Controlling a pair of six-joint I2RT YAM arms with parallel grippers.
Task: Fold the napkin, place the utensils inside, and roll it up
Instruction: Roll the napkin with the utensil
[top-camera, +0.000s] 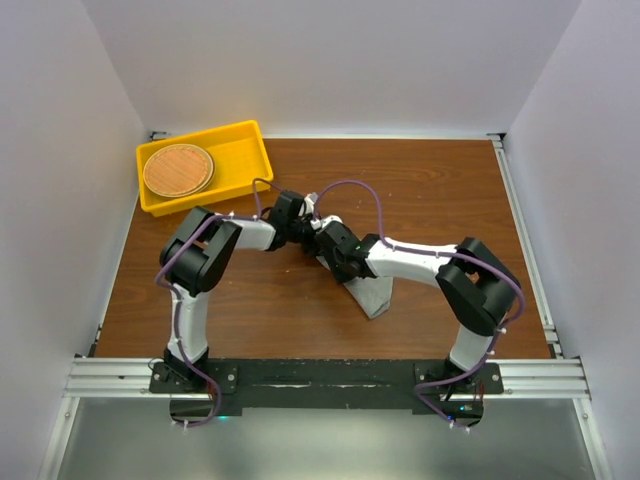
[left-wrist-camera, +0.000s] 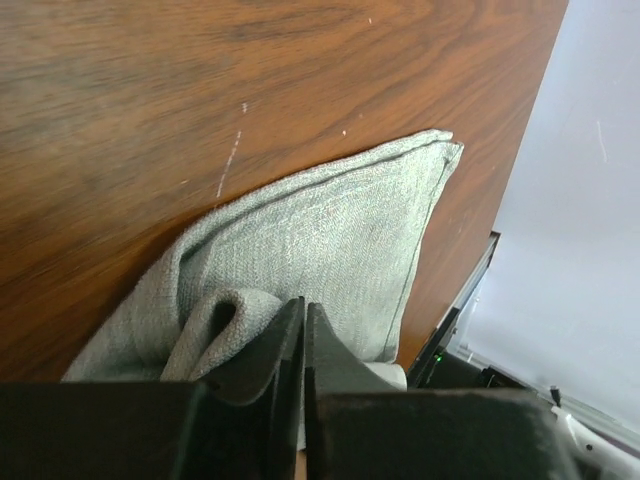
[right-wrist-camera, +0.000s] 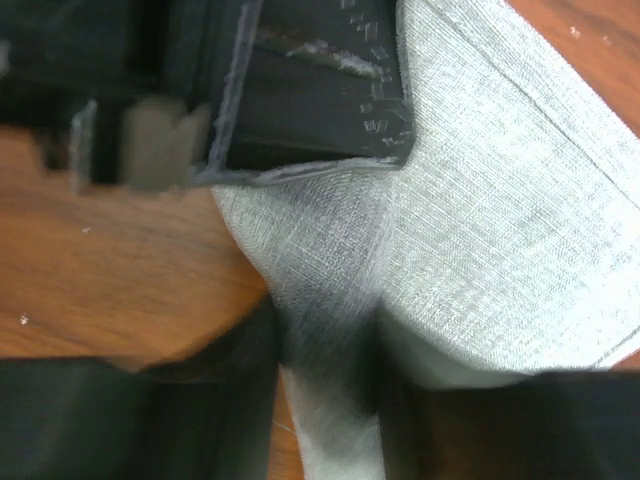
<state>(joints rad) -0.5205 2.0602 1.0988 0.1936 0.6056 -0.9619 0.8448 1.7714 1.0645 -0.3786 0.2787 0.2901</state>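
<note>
The grey napkin (top-camera: 372, 296) lies folded on the wooden table, mostly hidden under my right arm. My left gripper (top-camera: 303, 224) and right gripper (top-camera: 326, 243) meet over its far end. In the left wrist view the jaws (left-wrist-camera: 303, 312) are pressed together on an edge of the napkin (left-wrist-camera: 330, 235), with a raised fold beside the left finger. In the right wrist view my gripper (right-wrist-camera: 325, 345) is closing on a bunched part of the napkin (right-wrist-camera: 500, 220), and the left gripper's dark body (right-wrist-camera: 300, 90) is just beyond. No utensils are in view.
A yellow tray (top-camera: 250, 140) at the table's far left holds a round brown woven disc (top-camera: 178, 170). White walls close in the table on three sides. A metal rail runs along the right edge (top-camera: 525, 250).
</note>
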